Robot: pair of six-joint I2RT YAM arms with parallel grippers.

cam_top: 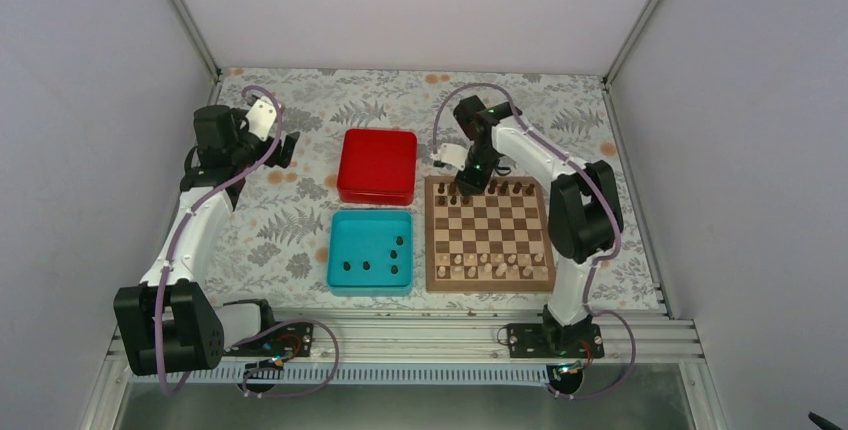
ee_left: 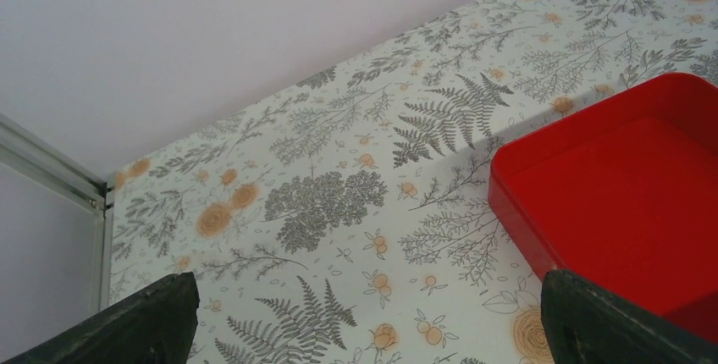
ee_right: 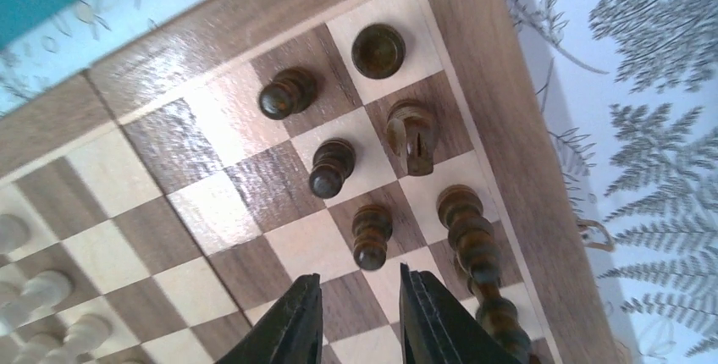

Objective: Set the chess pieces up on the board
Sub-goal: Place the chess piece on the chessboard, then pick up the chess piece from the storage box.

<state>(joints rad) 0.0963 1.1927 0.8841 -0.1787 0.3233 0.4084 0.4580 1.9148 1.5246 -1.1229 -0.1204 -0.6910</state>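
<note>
Wooden board (cam_top: pixel 489 235); chess pieces (ee_right: pixel 330 167) lining far edge, right jaws above.

Left arm (cam_top: pixel 186 235): white links, black joints, lilac cable alongside.
Right arm (cam_top: pixel 568 295): same colours again.
Right gripper (ee_right: pixel 357 279): black wedge fingers.

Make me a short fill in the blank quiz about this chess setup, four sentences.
1. The loose dark pieces lie in the ____ tray.
2. The box beyond the tray is ____.
3. Over the board hangs the ____ gripper.
4. The pale pieces stand along the board edge ____ the arm bases.

Missing words: teal, red, right, nearest.
</note>
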